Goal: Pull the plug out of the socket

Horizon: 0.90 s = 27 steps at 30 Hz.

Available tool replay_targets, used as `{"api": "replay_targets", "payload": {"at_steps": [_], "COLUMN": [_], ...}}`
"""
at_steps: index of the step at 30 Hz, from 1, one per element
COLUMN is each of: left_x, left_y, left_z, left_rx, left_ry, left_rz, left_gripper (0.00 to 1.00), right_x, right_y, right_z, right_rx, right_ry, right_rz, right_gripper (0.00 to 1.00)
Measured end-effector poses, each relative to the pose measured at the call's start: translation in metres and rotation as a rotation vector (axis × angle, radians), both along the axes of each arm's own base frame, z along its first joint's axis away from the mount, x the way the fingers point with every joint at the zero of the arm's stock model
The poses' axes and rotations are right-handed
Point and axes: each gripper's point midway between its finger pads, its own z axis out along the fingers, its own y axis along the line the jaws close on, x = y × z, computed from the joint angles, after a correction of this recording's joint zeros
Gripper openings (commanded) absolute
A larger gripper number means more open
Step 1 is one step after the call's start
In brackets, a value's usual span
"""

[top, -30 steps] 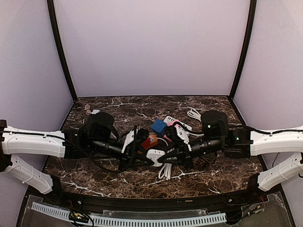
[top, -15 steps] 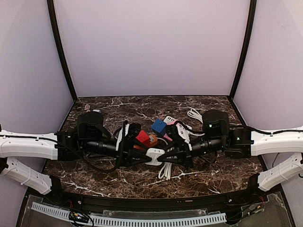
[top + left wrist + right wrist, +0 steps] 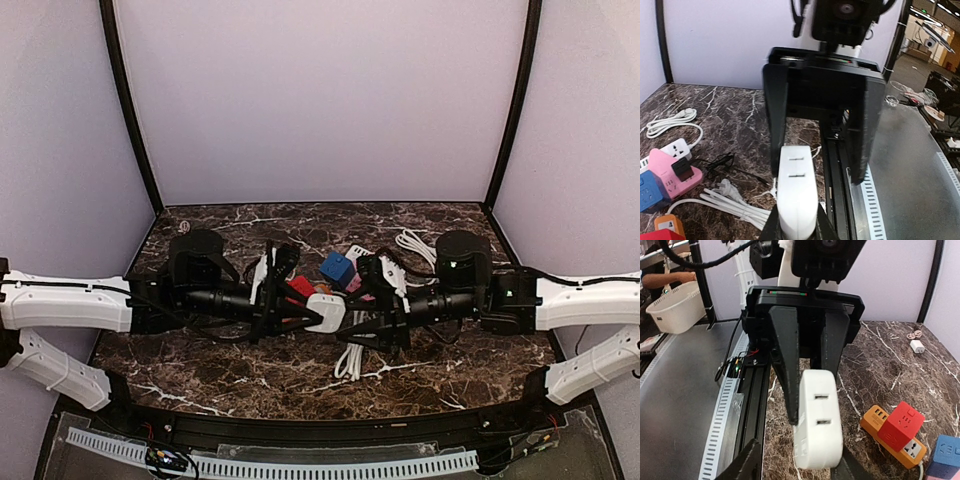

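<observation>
A white plug block hangs in the air at the centre of the overhead view, above the marble table and between my two arms. It touches no socket that I can see. Its prongs are hidden, so I cannot tell which end carries them.

My left gripper pinches the block by its broad sides, at the bottom edge of the left wrist view. I judge this grip is meant to keep the block fixed so it cannot twist.

My right gripper faces it from the other end with its fingers spread wide on either side of the block. One finger lies just beside the block; I cannot tell whether it touches. It is opening to let go of that end, leaving the block to my left gripper.

The block's long axis runs along the line between the two grippers, left to right in the overhead view. Its face with two slots is turned upward.

At the lower right of the right wrist view, a red cube socket sits on an orange power strip. At the lower left of the left wrist view lie a pink socket block and a white cable.
</observation>
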Motion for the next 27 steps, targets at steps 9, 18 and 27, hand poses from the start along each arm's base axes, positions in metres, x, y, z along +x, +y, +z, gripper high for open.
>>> {"api": "replay_targets", "payload": {"at_steps": [9,18,27], "left_x": [0.125,0.282,0.381], "left_y": [0.046,0.139,0.205], "left_z": [0.006,-0.028,-0.103], "left_rx": [-0.081,-0.149,-0.153], "left_ry": [0.153,0.428,0.673], "left_rz": [0.487,1.031,1.302], "left_gripper": [0.01,0.01,0.01], "right_x": [0.034,0.06,0.066], "right_y": [-0.024,-0.042,-0.042], "right_z": [0.022,0.022,0.017], "right_rx": [0.073,0.108,0.112], "right_ry": [-0.054,-0.013,0.04], "right_rz": [-0.217,-0.415,-0.457], "right_gripper": [0.99,0.99,0.99]}}
